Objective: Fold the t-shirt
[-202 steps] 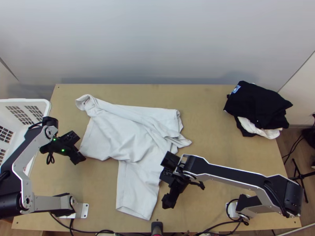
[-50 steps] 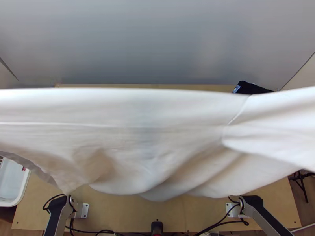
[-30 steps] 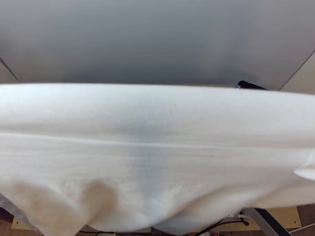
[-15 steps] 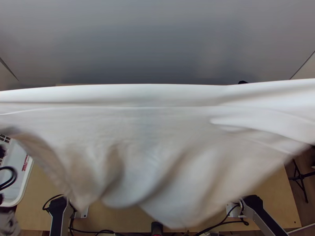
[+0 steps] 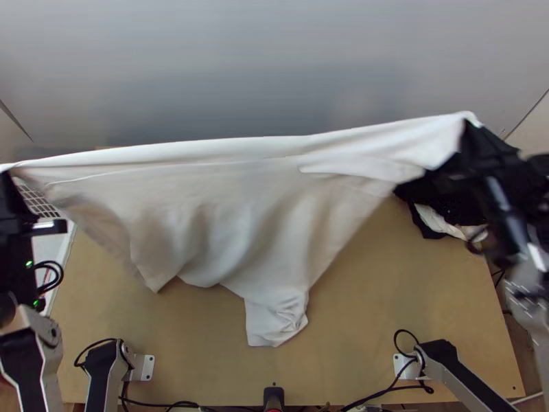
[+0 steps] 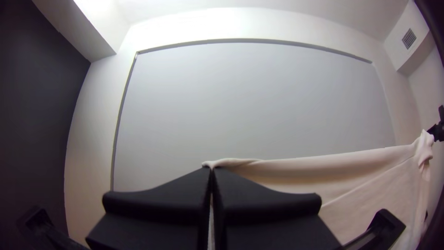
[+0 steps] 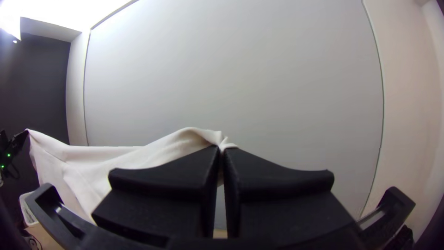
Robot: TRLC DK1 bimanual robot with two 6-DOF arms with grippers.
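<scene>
In the top view the white t-shirt (image 5: 226, 206) hangs stretched between both grippers above the table, its lower part drooping in folds toward the near edge. My left gripper (image 5: 8, 172) is at the far left, at the shirt's left upper corner; my right gripper (image 5: 470, 123) is at the right upper corner. The left wrist view has my left gripper (image 6: 212, 170) shut on an edge of the t-shirt (image 6: 370, 185). In the right wrist view my right gripper (image 7: 222, 150) is shut on another part of the t-shirt (image 7: 106, 159).
A white basket (image 5: 58, 254) stands at the table's left edge, partly behind the left arm. Dark clothes with a white piece (image 5: 439, 220) lie at the right, below the right gripper. Bare wood of the table (image 5: 384, 295) shows at the near right.
From lying on the table, the shirt was taken hold of by both grippers and lifted, covering much of the top view. Since half a second ago it has moved away from that camera, and both grippers show.
</scene>
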